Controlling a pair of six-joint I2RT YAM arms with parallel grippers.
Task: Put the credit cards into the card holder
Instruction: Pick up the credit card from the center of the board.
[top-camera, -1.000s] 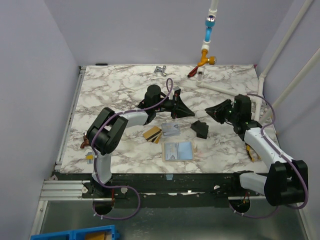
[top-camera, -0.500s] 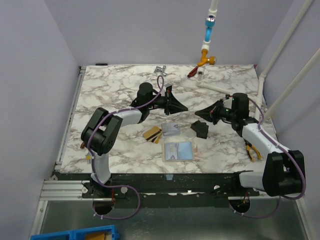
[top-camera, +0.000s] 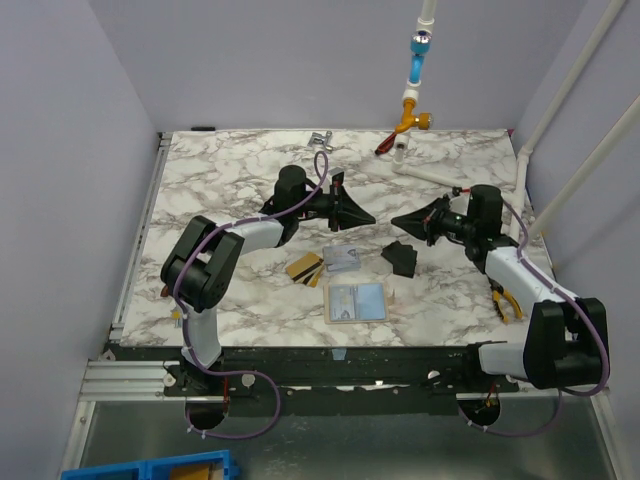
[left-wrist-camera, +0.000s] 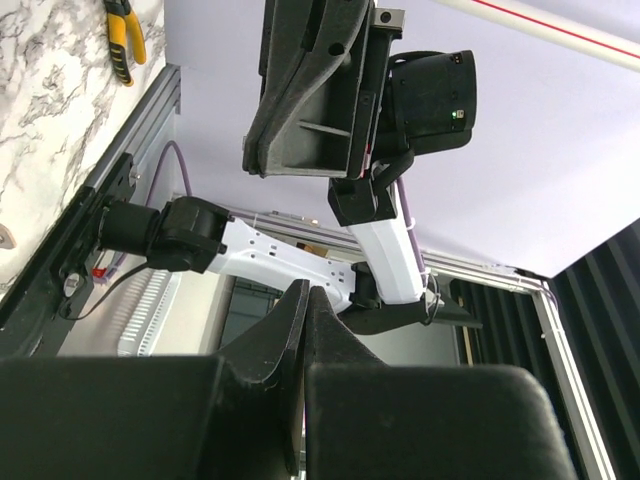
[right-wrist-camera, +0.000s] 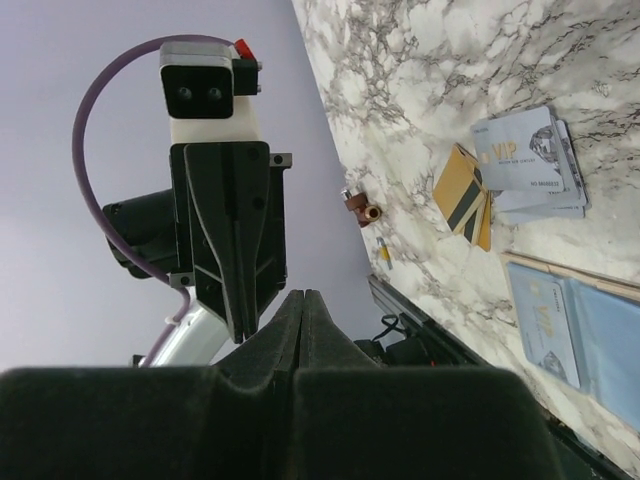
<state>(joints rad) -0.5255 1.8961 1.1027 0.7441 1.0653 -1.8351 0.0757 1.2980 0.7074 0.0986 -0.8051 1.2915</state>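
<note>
Lilac walls close in a marble-patterned counter (top-camera: 220, 190), with both arms lifted off it toward the middle. The left pincer (top-camera: 370, 217) and the right pincer (top-camera: 396, 219) point at each other, tip almost to tip, with a small gap between them. Each pincer is pressed fully together, and neither grips anything. Each wrist view shows its own two fingers meeting along a single seam, with the other arm's closed wedge facing it.

The credit cards lie on the counter below and slightly left of the two tips. The gold-tan cards (top-camera: 305, 268) with dark stripes are fanned out. Just to their right, touching or overlapping them, is a small stack of pale grey-blue cards (top-camera: 343, 259) with VIP printed on the top one. The card holder (top-camera: 330, 302) lies flat, nearer the arm bases and just beside both groups. It has a tan rim, and a pale blue VIP card (right-wrist-camera: 545, 320) shows on it. I cannot tell whether that card is tucked in or only resting there.

A small black object (top-camera: 402, 257) sits right of the grey-blue stack. Yellow-handled pliers (top-camera: 505, 300) lie near the right edge, partly under the right arm. At the far edge are a small metal piece (top-camera: 322, 139) and an orange fitting (top-camera: 410, 122) under a hanging blue tube (top-camera: 417, 60).
</note>
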